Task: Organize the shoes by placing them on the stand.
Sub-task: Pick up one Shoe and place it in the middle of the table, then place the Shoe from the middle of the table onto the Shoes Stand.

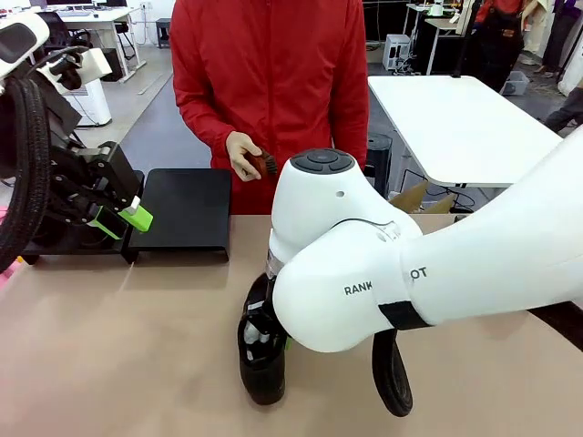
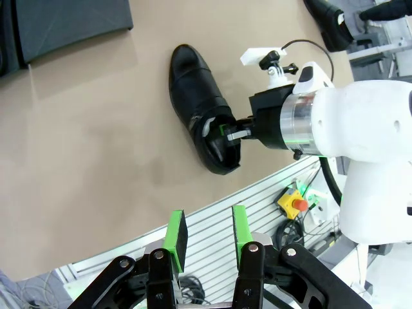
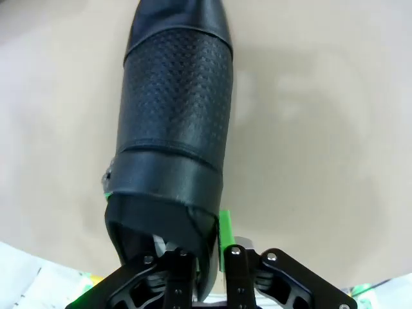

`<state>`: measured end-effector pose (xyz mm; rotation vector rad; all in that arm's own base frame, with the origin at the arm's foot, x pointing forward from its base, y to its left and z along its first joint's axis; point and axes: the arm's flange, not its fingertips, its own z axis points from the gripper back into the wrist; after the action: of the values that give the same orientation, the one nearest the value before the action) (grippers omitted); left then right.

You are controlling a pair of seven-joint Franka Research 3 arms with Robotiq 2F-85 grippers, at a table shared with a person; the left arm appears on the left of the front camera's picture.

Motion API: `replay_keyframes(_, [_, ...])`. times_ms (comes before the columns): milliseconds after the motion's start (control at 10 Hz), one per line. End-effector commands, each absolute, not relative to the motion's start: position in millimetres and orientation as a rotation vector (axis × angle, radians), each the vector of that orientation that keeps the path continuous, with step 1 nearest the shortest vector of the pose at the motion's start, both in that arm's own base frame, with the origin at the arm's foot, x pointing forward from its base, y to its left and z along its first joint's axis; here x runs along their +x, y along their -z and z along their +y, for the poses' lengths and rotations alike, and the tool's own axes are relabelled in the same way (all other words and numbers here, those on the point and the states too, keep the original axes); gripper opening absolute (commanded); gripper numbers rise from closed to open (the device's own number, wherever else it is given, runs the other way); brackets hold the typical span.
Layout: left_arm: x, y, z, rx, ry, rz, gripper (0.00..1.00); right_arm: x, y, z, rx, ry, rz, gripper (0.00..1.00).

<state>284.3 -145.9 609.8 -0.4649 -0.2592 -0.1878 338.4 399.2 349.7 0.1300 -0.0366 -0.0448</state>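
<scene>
One glossy black shoe lies flat on the tan table, in front of the stand. It shows near the front edge in the front view. My right gripper is at the shoe's heel opening, one finger inside and one green pad outside, shut on the side wall. The right gripper also appears in the left wrist view. My left gripper is open and empty, hovering at the left over the stand. The stand's dark platform is bare.
A person in a red jacket stands at the far side, holding a small brown brush. My right arm's white housing blocks much of the middle of the table. A black cable loop hangs under it. A white table stands behind.
</scene>
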Motion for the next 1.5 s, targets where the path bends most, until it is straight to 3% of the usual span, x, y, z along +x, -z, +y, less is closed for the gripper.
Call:
replay_keyframes(0, [285, -612, -145, -0.473, 0.194, -0.260, 0.40, 334, -354, 405, 0.145, 0.116, -0.048, 0.41])
replay_keyframes(500, [285, -612, -145, -0.473, 0.194, -0.260, 0.40, 321, -386, 376, 0.148, 0.160, -0.075, 0.97])
replay_keyframes(700, [285, -612, -145, -0.473, 0.194, -0.260, 0.40, 304, -421, 353, 0.145, 0.126, -0.066, 1.00])
replay_keyframes(800, [285, -612, -145, -0.473, 0.194, -0.260, 0.40, 326, -389, 379, 0.145, 0.137, -0.086, 1.00])
replay_keyframes(1400, [285, -612, -145, -0.473, 0.194, -0.260, 0.40, 326, -389, 379, 0.145, 0.137, -0.086, 1.00])
